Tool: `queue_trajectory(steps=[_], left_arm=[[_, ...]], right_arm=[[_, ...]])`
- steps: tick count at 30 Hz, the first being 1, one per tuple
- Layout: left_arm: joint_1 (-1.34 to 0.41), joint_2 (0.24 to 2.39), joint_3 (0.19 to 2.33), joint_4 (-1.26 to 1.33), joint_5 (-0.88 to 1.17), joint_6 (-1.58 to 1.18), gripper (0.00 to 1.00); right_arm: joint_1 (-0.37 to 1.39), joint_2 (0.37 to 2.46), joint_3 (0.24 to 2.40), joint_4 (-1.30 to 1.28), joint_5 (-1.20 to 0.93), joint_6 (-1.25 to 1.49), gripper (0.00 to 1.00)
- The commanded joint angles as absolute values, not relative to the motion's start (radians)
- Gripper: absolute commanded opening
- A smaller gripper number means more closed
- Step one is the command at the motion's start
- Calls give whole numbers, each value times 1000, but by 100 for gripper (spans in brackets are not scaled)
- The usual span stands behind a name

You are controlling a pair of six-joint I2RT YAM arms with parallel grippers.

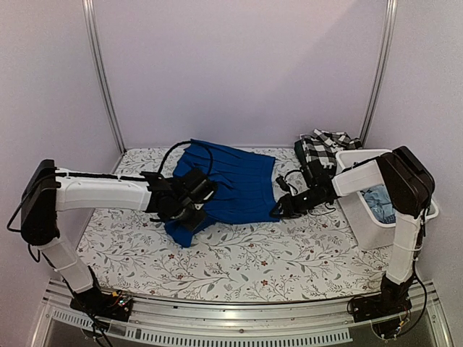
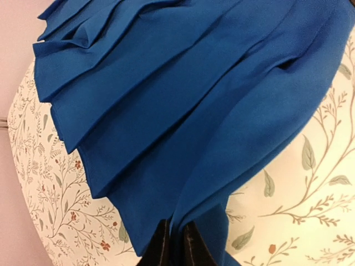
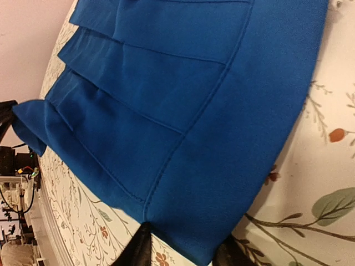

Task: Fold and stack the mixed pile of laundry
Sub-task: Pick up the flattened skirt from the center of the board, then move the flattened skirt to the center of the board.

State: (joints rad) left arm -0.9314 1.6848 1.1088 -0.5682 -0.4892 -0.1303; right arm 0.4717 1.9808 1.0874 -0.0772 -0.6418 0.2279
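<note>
**Left hand** (image 2: 177, 244): the two fingers (image 2: 160, 250) are standing nearly together at the bottom of the left wrist view. A fold of the blue skirt (image 1: 239, 184) is running down between them, so this hand is pinching the skirt. From above, the grip is sitting at the skirt's near left corner, where the cloth is bunching and lifting slightly off the worktop (image 1: 239, 264).

**Right hand** (image 3: 186, 254): the fingers (image 3: 137, 252) are standing partly apart. The skirt's near right corner is lying in the gap between them. I cannot tell whether they are pressing on the cloth or only straddling it.

**Skirt:** it is lying across the middle of the worktop with its pleats fanning out. The two hands are at its opposite near corners, and the arms are reaching in from either side. The far edge is lying flat on the flowered cover.

**Rest of the laundry:**
- The plaid garment (image 1: 323, 148) is lying crumpled at the far right of the worktop, just behind the tub (image 1: 365, 224).
- The pale blue cloth (image 1: 377, 201) is showing inside the tub, partly hidden by the right arm.
- No other garment is showing clearly enough to identify.

**Tub:** it is standing upright at the right edge of the worktop, near the skirt's right corner but apart from it.
</note>
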Motion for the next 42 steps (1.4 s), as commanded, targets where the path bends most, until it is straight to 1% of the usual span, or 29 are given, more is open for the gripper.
queue_trajectory(steps=[1,2,3,8,9,10,12,13,14,17,20,23,27,30,32,33,34,36,37,38,40,42], left_arm=[[-886,1628,1125,-599,-452,-25,2],[-884,1615,1127,-614,-450,-12,0],[-885,1599,1127,-629,-438,-3,0],[-950,1487,1037,-654,-329,109,1],[-969,1469,1007,-652,-315,121,7],[-986,1456,980,-642,-319,124,17],[-999,1429,928,-610,-315,116,44],[-1009,1417,916,-599,-309,110,52],[-1020,1414,923,-603,-311,100,58],[-1025,1406,931,-600,-277,69,65],[-1039,1402,918,-583,-234,49,68],[-1058,1417,896,-557,-178,63,70],[-1092,1467,873,-535,-141,92,70],[-1093,1520,866,-530,-154,110,70],[-1092,1559,868,-538,-163,120,69],[-1092,1579,870,-543,-169,125,67],[-1093,1600,871,-548,-173,130,65],[-1093,1633,873,-556,-186,139,60],[-1093,1645,870,-559,-202,144,56],[-1092,1655,868,-564,-215,149,49],[-1090,1665,870,-570,-227,154,31],[-1079,1659,874,-571,-240,149,14]], right_arm=[[477,1989,1110,-110,-769,230,11],[477,1957,1109,-125,-765,228,2],[477,1922,1103,-133,-758,229,0],[463,1738,1043,-162,-725,267,0],[459,1713,1036,-181,-720,270,0],[455,1700,1028,-197,-715,269,0],[451,1689,1007,-223,-703,262,0],[451,1688,992,-226,-701,260,0],[451,1687,976,-228,-706,262,0],[451,1702,938,-251,-705,262,0],[451,1688,879,-261,-674,270,0],[451,1664,822,-261,-646,281,0],[451,1681,786,-248,-646,288,0],[451,1691,778,-235,-638,288,0],[452,1688,780,-235,-634,291,0],[451,1685,783,-242,-637,287,2],[451,1680,786,-247,-643,281,12],[451,1629,774,-238,-638,261,38],[457,1598,770,-239,-617,239,47],[467,1549,767,-241,-580,212,53],[490,1442,732,-179,-538,167,61],[517,1367,706,-112,-507,163,65]])
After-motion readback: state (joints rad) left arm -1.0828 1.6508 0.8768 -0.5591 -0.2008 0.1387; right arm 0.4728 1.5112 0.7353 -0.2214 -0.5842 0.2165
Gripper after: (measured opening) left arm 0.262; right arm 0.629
